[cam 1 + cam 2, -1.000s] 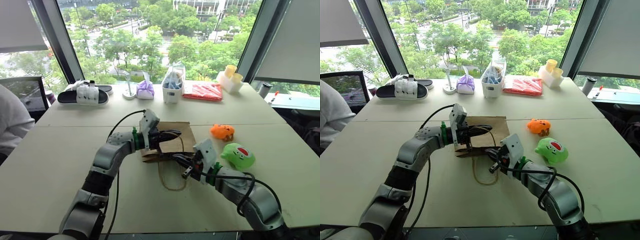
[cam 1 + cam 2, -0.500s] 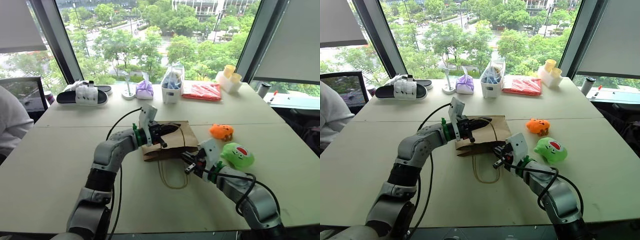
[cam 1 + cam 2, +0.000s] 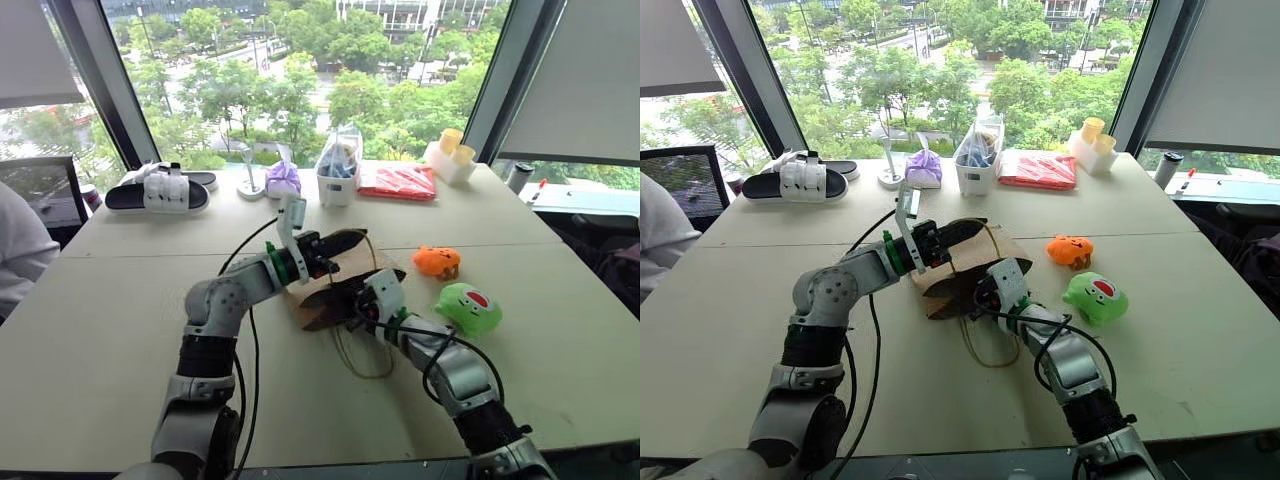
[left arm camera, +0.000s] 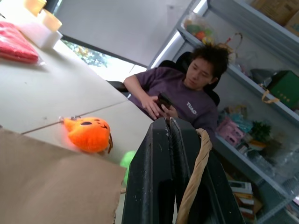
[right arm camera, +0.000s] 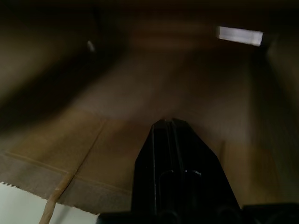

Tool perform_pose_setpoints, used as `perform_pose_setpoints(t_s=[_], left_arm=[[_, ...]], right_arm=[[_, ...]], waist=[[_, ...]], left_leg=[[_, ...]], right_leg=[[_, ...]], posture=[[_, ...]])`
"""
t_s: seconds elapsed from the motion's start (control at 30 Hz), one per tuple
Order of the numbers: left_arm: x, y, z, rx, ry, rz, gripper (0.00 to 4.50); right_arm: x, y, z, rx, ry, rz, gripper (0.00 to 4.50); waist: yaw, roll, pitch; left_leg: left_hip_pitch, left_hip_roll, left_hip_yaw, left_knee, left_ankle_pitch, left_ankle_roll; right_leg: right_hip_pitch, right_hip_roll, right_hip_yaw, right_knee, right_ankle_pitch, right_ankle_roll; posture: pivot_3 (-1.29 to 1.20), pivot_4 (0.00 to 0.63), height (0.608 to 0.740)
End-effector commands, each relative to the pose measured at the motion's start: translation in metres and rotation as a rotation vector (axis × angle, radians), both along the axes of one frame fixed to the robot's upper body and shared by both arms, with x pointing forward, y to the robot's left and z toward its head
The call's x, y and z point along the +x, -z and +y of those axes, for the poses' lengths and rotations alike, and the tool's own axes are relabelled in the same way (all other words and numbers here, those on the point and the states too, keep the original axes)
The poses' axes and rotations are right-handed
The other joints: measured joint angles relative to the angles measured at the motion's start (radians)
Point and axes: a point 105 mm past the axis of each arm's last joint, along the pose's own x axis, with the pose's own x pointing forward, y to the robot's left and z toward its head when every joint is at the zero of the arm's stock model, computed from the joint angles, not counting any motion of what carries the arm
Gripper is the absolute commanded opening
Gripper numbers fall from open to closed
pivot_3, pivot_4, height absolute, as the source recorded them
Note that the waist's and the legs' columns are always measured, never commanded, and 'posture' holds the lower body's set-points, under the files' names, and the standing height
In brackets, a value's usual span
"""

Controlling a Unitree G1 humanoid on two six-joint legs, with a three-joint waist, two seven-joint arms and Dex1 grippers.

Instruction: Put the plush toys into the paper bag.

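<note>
Your left gripper (image 3: 352, 240) is clamped on the cord handle (image 4: 195, 173), lifting the upper edge of the paper bag (image 3: 985, 256) at frame centre. Your right gripper (image 5: 172, 128), fingers pressed together on nothing, sits inside the bag's mouth. Orange toy (image 3: 440, 262) and green toy (image 3: 468, 308) lie on the table (image 3: 120, 300), right of the bag.

We have two arms of silver-grey rounded metal segments with black joint sections between them. A green ring circles each wrist, just behind a white boxy wrist module. Loose black cables loop along both forearms. Our left gripper (image 3: 335, 246) and right gripper (image 3: 335, 305) each end in two black tapered fingers (image 4: 161, 186), glossy and smooth, with a narrow seam between them.
</note>
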Motion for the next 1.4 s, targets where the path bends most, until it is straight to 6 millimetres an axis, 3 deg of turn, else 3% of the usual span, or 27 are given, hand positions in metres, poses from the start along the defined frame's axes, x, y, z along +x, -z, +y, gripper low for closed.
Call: perform_pose_setpoints(t_s=[0.03, 0.2, 0.3, 0.43, 0.57, 0.7, 0.9, 1.0, 1.17, 1.37, 1.4], left_arm=[[-0.006, -0.022, 0.001, -0.022, 0.022, -0.081, 0.09], [-0.017, -0.035, -0.004, -0.025, 0.073, -0.137, 0.09], [-0.039, -0.051, -0.012, -0.078, 0.187, -0.164, 0.09], [-0.059, -0.058, -0.016, -0.114, 0.304, -0.157, 0.09], [-0.058, -0.053, -0.016, -0.103, 0.303, -0.136, 0.09], [-0.045, -0.046, -0.014, -0.096, 0.244, -0.105, 0.09], [-0.024, -0.035, -0.011, -0.076, 0.148, -0.071, 0.09], [-0.008, -0.028, -0.009, -0.060, 0.082, -0.059, 0.09], [0.000, -0.026, -0.009, -0.047, 0.067, -0.065, 0.09], [-0.001, -0.029, -0.014, -0.062, 0.089, -0.064, 0.09], [-0.002, -0.030, -0.015, -0.062, 0.093, -0.064, 0.02]], right_arm=[[-0.001, 0.006, 0.010, -0.024, -0.044, -0.003, 0.00], [-0.004, 0.015, 0.016, -0.025, -0.059, 0.022, 0.00], [-0.006, 0.020, 0.017, -0.040, -0.050, 0.034, 0.00], [-0.007, 0.022, 0.018, -0.037, -0.044, 0.040, 0.00], [-0.008, 0.021, 0.018, -0.033, -0.038, 0.040, 0.00], [-0.007, 0.017, 0.016, -0.021, -0.031, 0.023, 0.00], [-0.013, -0.003, 0.015, 0.028, -0.047, -0.048, 0.00], [-0.027, -0.032, 0.015, 0.091, -0.077, -0.101, 0.00], [-0.056, -0.069, -0.002, 0.188, -0.080, -0.145, 0.00], [-0.079, -0.110, -0.019, 0.361, -0.085, -0.134, 0.00], [-0.079, -0.118, -0.027, 0.390, -0.058, -0.150, 0.26]], waist=[[0.000, 0.000, 0.000], [0.000, 0.000, -0.001], [-0.001, 0.000, -0.001], [-0.003, 0.000, -0.001], [-0.003, 0.000, -0.001], [-0.001, 0.000, -0.001], [0.000, 0.000, -0.001], [0.003, 0.000, -0.001], [0.006, 0.000, -0.001], [0.004, 0.000, -0.001], [0.004, 0.000, -0.001]], left_leg=[[0.000, 0.000, 0.000, 0.000, 0.001, -0.002], [0.000, 0.000, 0.000, 0.000, 0.002, -0.003], [0.000, 0.000, 0.000, 0.000, 0.002, -0.003], [0.001, 0.000, 0.000, 0.000, 0.002, -0.003], [0.002, 0.000, 0.000, 0.000, 0.002, -0.003], [0.002, 0.000, 0.000, 0.000, 0.002, -0.003], [0.002, 0.000, 0.000, 0.000, 0.002, -0.003], [0.001, 0.000, 0.000, 0.000, 0.002, -0.003], [0.000, 0.000, 0.000, 0.000, 0.002, -0.003], [0.000, 0.000, -0.003, 0.000, -0.001, 0.002], [0.000, 0.000, -0.003, 0.000, -0.001, 0.002]], right_leg=[[0.000, 0.000, 0.000, 0.000, 0.000, 0.000], [0.001, 0.000, 0.000, 0.000, 0.000, 0.000], [0.000, 0.000, 0.000, 0.000, 0.000, 0.000], [0.000, 0.000, 0.000, 0.001, 0.000, 0.000], [0.000, 0.000, 0.001, 0.004, 0.000, 0.000], [0.000, 0.000, 0.001, 0.005, 0.000, 0.000], [0.000, 0.000, 0.001, 0.005, 0.000, 0.000], [-0.001, 0.000, 0.001, 0.005, 0.000, 0.000], [-0.003, 0.000, 0.001, 0.006, 0.000, 0.000], [-0.002, 0.000, 0.001, 0.005, 0.000, 0.000], [-0.002, 0.000, 0.001, 0.005, 0.000, 0.000]], posture=[[0.00, 0.150, 0.740], [0.00, 0.150, 0.740], [0.00, 0.150, 0.740], [0.00, 0.150, 0.740], [0.00, 0.150, 0.740], [0.00, 0.150, 0.740], [0.00, 0.150, 0.740], [0.00, 0.150, 0.740], [0.00, 0.150, 0.740], [0.00, 0.150, 0.740], [0.00, 0.150, 0.740]])
